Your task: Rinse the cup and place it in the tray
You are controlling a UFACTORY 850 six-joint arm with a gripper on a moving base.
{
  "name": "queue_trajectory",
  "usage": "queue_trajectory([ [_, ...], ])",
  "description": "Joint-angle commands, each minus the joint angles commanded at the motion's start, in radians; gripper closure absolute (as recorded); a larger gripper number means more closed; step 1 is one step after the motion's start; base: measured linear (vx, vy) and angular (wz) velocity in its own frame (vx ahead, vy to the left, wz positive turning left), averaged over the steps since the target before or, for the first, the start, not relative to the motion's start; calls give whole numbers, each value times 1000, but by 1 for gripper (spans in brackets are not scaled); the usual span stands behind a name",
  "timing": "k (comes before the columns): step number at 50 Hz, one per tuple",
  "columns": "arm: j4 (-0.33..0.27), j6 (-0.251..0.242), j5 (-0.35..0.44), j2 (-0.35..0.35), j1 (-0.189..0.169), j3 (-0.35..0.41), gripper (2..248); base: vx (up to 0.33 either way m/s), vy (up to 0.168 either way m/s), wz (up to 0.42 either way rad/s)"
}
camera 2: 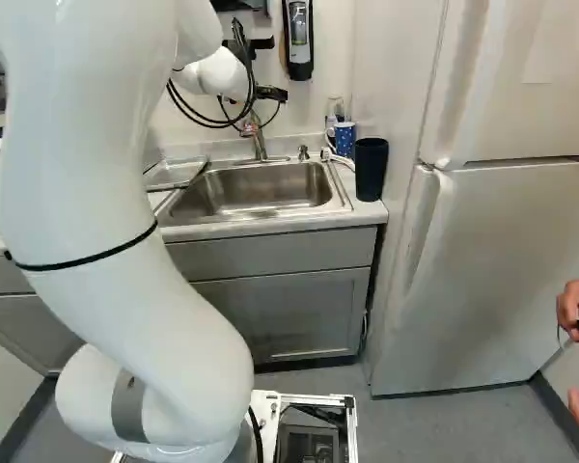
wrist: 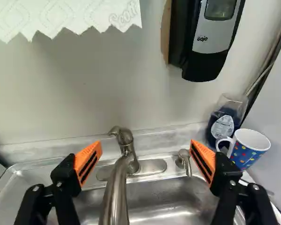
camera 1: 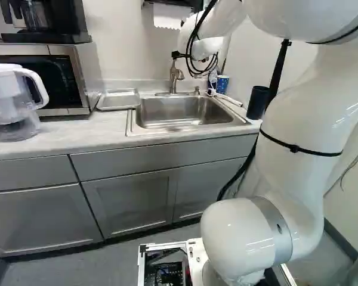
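Tray, left base view: the flat tray [camera 1: 118, 99] is on the counter beside the sink [camera 1: 180, 110], no cup in it, so the last step's still to do. This view also gets the microwave [camera 1: 77, 71], which the right one pretty much misses.
Cup, right base view: blue cup [camera 2: 344, 140] is upright at the sink's far corner, behind a dark tumbler [camera 2: 371, 169]. Only this view gets the fridge [camera 2: 492, 270].
Gripper, wrist view: the gripper [wrist: 145, 149] is wide open, nothing held, faucet [wrist: 116, 192] showing between its fingers. The base views hide most of that.
Dots, wrist view: colored spots and the handle only read clearly here.
Progress: imo barely started; pick-up, rinse and placing all left. Can't tell if water's running.
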Motion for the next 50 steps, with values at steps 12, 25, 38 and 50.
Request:
queue_trajectory([
  [12, 8, 0, -26, -22, 0, -24, 3, 0, 0, 0],
  [25, 17, 0, -58, -49, -1, -53, 3, 0, 0, 0],
  [38, 27, 0, -90, -76, -1, -83, 3, 0, 0, 0],
  [50, 34, 0, -116, -100, -2, -110, 3, 0, 0, 0],
])
